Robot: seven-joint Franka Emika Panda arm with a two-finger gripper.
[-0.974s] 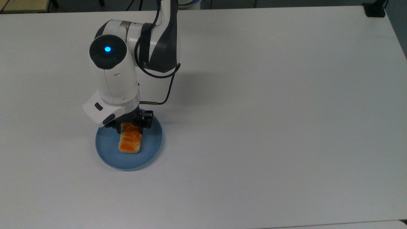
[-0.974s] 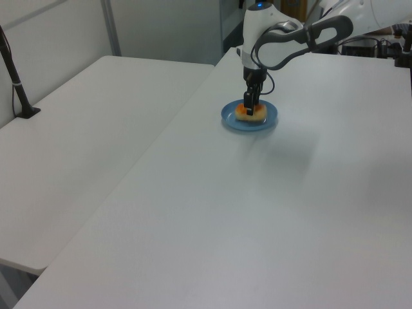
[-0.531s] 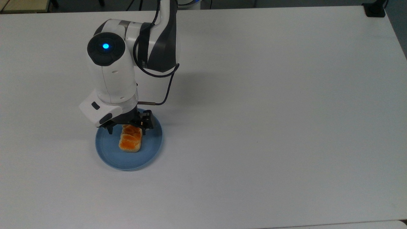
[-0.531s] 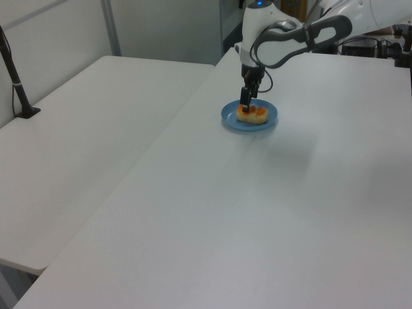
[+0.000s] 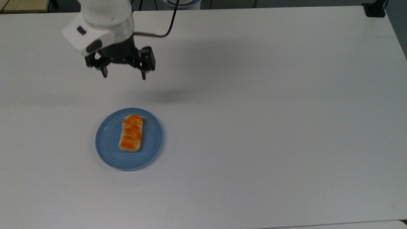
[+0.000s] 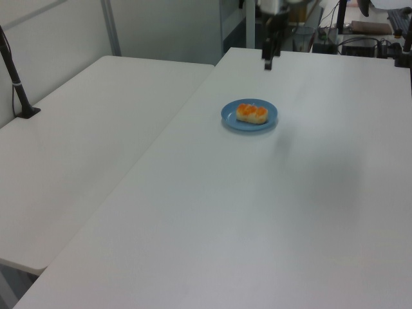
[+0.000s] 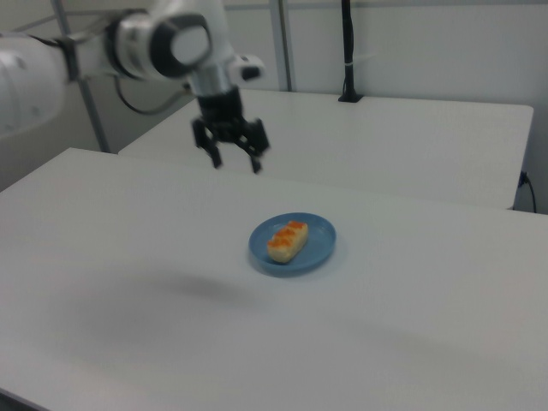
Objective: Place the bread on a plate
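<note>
1. The bread [image 5: 130, 133] lies flat inside the plate [image 5: 109, 152], a little toward the plate's 12 o'clock rim in the top view. Long axis runs 12 to 6 o'clock there, leaning slightly toward 1.
2. My gripper [image 5: 122, 75] hangs in the air, well apart from the plate. In the top view the bread lies at about 6 o'clock from it.
3. Fingers spread wide, one fingertip [image 5: 104, 75] clearly apart from the other; nothing held, nothing touched.
4. In the right view my gripper [image 7: 233, 163] sits at about 11 o'clock from the bread [image 7: 286, 241], raised above the table [image 5: 286, 95].
5. Judgement: bread rests on the plate, so placement looks complete. No regrasp needed; any coming move is a retreat.
</note>
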